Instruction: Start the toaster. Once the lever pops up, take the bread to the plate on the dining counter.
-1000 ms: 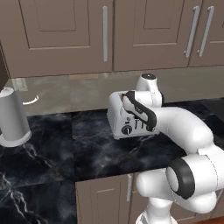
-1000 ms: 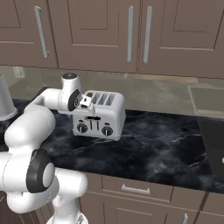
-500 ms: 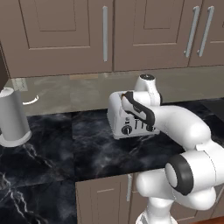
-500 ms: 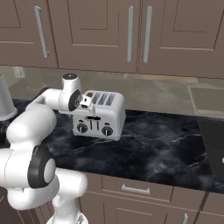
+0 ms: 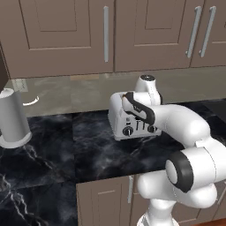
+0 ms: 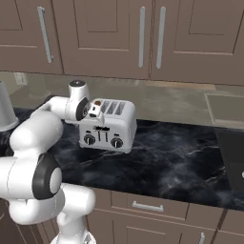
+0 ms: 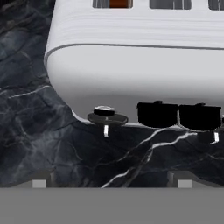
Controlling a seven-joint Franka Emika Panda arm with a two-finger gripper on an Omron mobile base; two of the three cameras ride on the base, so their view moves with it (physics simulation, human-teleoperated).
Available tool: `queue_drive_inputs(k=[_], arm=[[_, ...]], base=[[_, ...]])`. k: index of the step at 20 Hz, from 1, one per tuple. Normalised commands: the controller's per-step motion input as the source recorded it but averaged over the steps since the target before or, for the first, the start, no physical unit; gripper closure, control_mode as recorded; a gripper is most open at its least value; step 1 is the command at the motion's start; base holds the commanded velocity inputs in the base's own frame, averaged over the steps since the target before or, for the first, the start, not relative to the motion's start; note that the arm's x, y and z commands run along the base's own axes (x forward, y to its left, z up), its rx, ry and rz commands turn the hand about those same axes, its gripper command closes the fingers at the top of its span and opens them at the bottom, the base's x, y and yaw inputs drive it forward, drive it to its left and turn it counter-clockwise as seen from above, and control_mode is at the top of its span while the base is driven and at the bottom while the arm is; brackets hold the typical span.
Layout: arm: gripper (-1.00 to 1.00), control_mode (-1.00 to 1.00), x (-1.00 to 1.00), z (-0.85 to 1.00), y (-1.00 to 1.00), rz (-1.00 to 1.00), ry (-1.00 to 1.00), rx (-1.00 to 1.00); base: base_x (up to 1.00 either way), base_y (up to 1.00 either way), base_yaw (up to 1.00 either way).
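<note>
Pincer jaws stand wide apart and hold nothing; the gripper hangs just above the front of the toaster, its tips at the bottom of the hand view, looking down the toaster's face at the black sliders and a round knob. In the left base view the toaster sits at frame centre on the black marble worktop, partly behind the arm; in the right base view it is left of centre. Compared with a second ago, the hand has edged slightly further over the toaster's front corner, and the toaster itself has not shifted. A sliver of brown in the slot at the top of the hand view is probably the bread, sitting low in the toaster. I judge the lever is not yet pressed, so starting the toaster remains the step in hand. A grey canister stands well apart at the left.
</note>
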Motion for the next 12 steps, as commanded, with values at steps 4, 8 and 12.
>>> queue_drive_inputs(k=[4, 8, 12], arm=[[-1.0, -1.0, 0.14, 0.0, 0.0, 0.0, 0.0, 0.0], [-1.0, -1.0, 0.14, 0.0, 0.0, 0.0, 0.0, 0.0], [-1.0, -1.0, 0.13, -0.01, 0.0, 0.0, 0.0, 0.0]], base=[[0.0, 0.0, 0.0], [0.0, 0.0, 0.0], [0.0, 0.0, 0.0]])
